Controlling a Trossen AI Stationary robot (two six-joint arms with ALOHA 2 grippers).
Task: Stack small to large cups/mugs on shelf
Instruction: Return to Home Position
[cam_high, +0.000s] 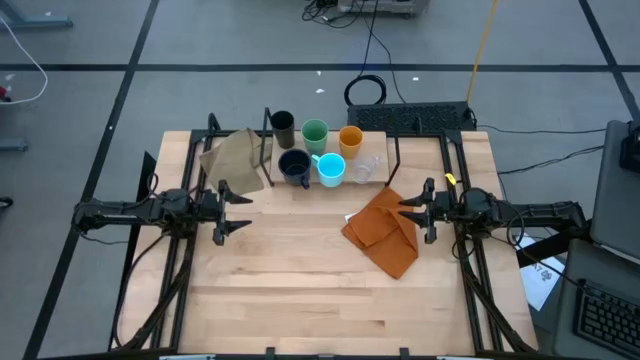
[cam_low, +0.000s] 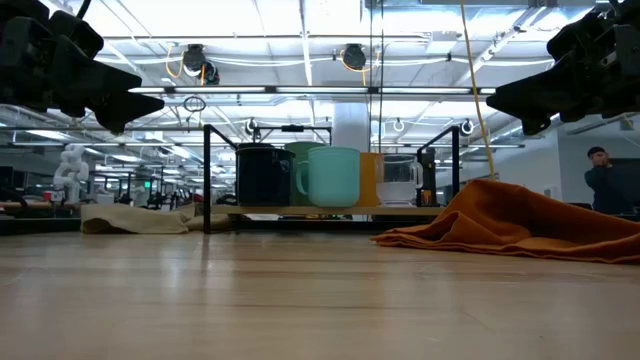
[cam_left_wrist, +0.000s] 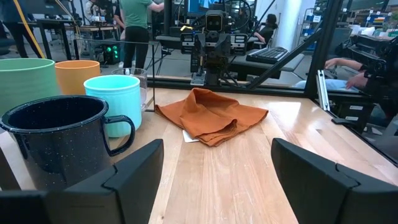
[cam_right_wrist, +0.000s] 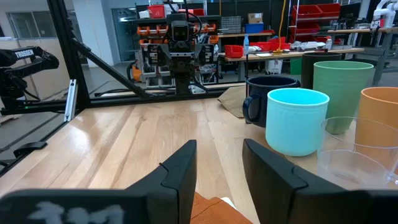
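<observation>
Presently: low light-wood shelf on black legs (cam_low: 300, 211), far bench edge. Left gripper (cam_high: 240, 210) and right gripper (cam_high: 410, 211): fingers spread, empty, beside the bench's side edges, likely since the stacking has yet to start. On shelf, upright, long axes vertical, mouths up: green cup (cam_high: 314, 133), dark brown cup (cam_high: 283, 124), orange cup (cam_high: 350, 138) behind; dark navy handled mug (cam_high: 294, 165), light blue handled mug (cam_high: 331, 168), small clear cup (cam_high: 366, 168) in front.

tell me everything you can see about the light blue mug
The light blue mug is a pale turquoise, matte, ceramic-looking cylinder with one loop handle. It stands upright, mouth up, and looks empty from above. It sits on the shelf in the front row, between the dark navy mug and the clear cup. Its handle is turned toward the navy one; whether they touch is unclear. Nothing grips it.
</observation>
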